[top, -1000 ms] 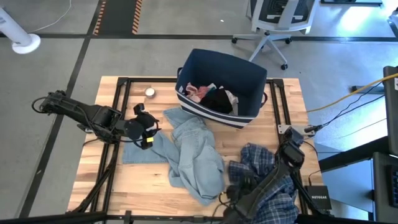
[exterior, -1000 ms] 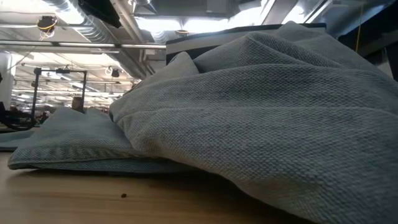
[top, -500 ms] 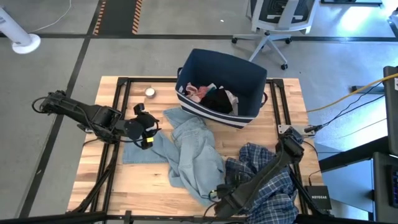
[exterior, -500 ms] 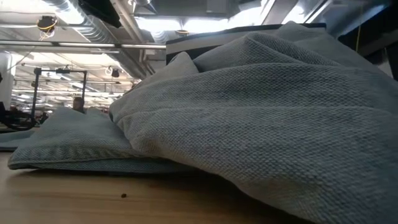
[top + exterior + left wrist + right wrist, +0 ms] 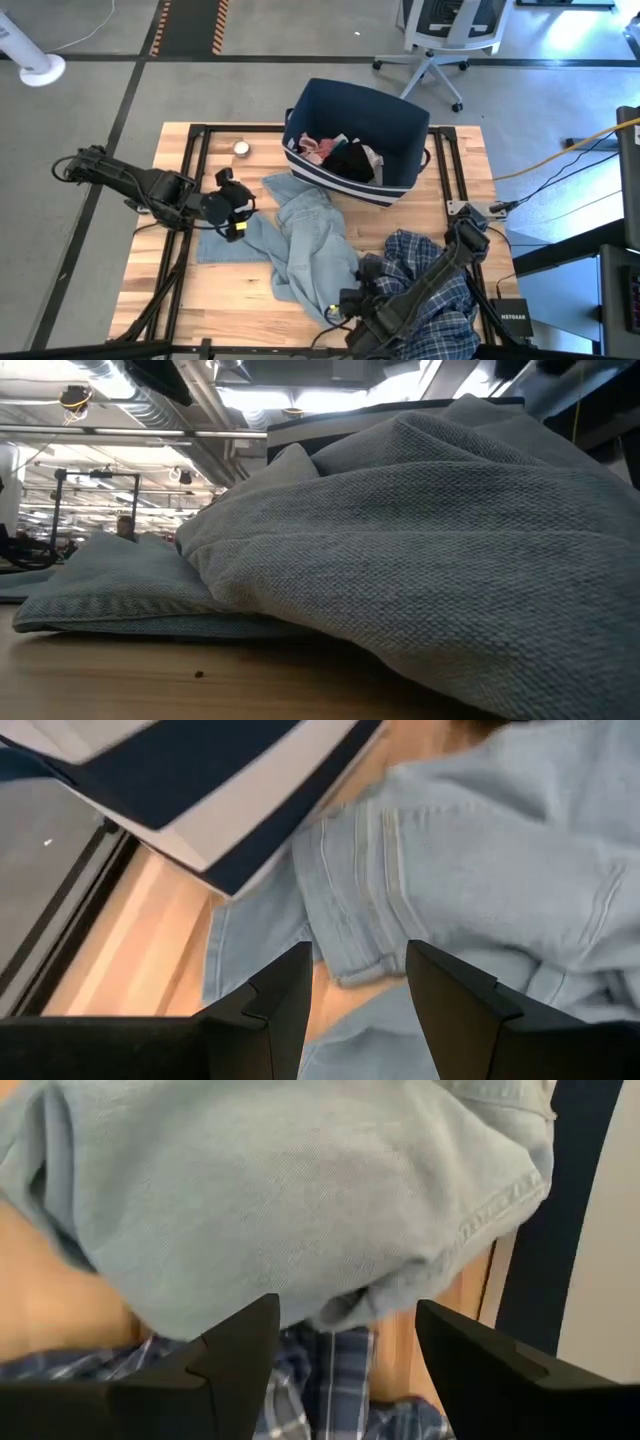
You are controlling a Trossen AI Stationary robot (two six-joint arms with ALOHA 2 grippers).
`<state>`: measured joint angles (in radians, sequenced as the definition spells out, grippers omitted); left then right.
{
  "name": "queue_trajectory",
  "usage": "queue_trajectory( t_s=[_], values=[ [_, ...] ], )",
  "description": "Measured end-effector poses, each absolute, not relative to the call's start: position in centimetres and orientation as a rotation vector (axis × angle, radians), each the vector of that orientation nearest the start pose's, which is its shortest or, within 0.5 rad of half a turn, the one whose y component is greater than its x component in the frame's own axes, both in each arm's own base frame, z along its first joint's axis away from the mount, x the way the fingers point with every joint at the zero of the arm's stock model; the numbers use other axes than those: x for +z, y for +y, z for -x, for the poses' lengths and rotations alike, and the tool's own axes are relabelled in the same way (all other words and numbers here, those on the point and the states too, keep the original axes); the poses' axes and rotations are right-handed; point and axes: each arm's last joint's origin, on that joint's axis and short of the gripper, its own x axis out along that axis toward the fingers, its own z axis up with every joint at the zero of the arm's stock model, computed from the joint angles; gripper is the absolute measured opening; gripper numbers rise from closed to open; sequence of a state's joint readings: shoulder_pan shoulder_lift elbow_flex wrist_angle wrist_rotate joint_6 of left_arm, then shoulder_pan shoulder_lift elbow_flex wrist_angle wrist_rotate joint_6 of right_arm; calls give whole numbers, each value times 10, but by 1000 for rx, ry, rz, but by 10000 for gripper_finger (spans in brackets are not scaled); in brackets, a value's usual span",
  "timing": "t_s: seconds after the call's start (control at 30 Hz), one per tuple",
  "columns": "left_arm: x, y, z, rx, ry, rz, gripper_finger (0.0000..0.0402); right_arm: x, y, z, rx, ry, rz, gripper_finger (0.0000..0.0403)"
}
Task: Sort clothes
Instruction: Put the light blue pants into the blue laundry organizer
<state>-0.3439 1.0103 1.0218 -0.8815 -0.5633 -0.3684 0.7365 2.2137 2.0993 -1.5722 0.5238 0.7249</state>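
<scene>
A: Two loose garments on the table: light blue denim (image 5: 308, 250) mid-table, plaid shirt (image 5: 432, 290) at the near right corner, their edges overlapping.

B: Grippers?

A: Right gripper (image 5: 350, 300) spread wide and empty, at the denim's near hem by the plaid. Left gripper (image 5: 234, 205) also spread, empty, over the denim's left edge.

B: Risk?

A: Right could pinch both layers and drag the shirt along. Denim is crumpled and floppy, so a thin fold may slip. Small pieces already sit in the navy bin (image 5: 396, 120).
</scene>
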Motion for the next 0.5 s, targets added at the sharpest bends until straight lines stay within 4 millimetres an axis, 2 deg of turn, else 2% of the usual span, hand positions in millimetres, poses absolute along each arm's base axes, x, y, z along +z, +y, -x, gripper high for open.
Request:
queue_trajectory(
  t_s=[0.3, 0.5],
  values=[
    [303, -39, -179, 337, 800, -49, 158, 265, 247, -297, -387, 1265, 366, 253],
    [298, -30, -181, 363, 823, -11, 158, 258, 232, -281, -349, 1153, 216, 253]
  ],
)
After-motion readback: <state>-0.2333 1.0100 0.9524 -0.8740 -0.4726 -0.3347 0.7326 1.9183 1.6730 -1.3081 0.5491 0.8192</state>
